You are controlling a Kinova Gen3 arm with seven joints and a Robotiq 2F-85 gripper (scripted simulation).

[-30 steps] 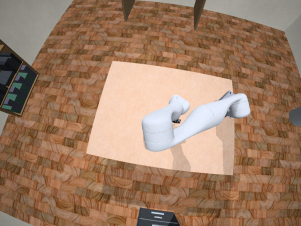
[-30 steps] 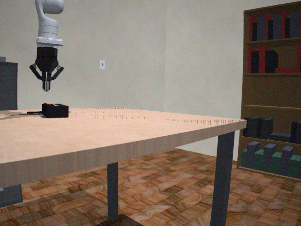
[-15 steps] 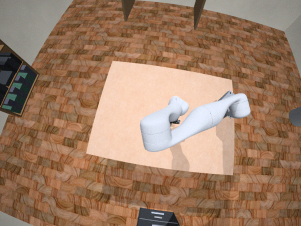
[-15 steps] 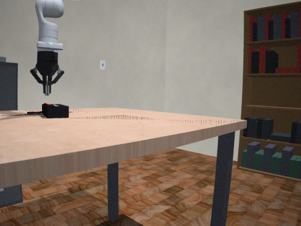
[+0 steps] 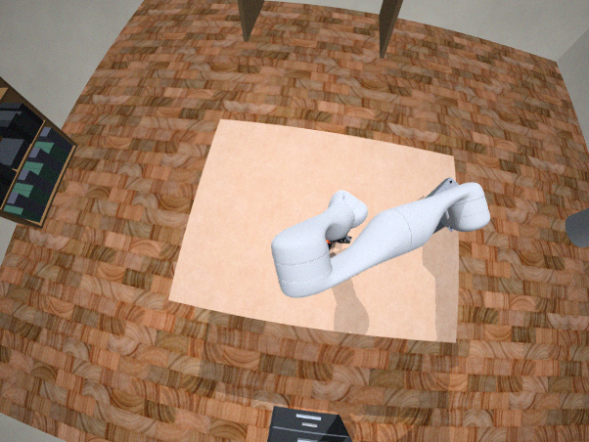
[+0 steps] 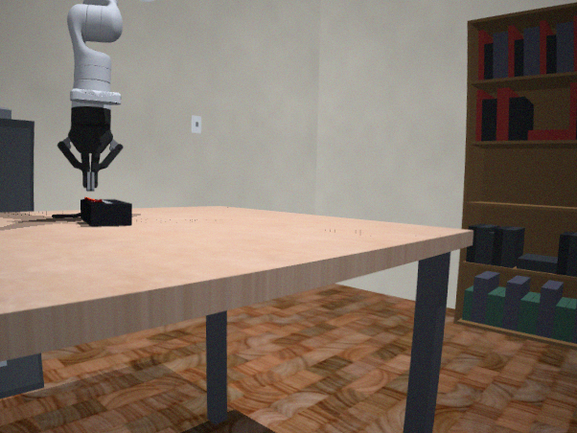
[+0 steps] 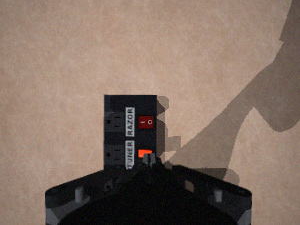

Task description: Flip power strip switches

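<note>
A black power strip [image 7: 131, 131] lies flat on the table; it also shows in the exterior view [image 6: 105, 212]. In the wrist view the RAZOR switch [image 7: 145, 122] is dark red. The TUNER switch [image 7: 145, 151] below it glows bright orange-red. A third switch is hidden under my gripper. My gripper [image 7: 149, 160] is shut and empty, its fingertips right over the TUNER switch. In the exterior view the gripper [image 6: 90, 182] points straight down and hangs a little above the strip's near end. In the top view the arm [image 5: 342, 240] hides the strip.
The strip's cord [image 6: 64, 216] runs left along the table. The table edge [image 6: 240, 287] is far from the strip. A bookshelf [image 6: 522, 172] stands at the right and a dark cabinet [image 6: 14, 163] at the left, both off the table.
</note>
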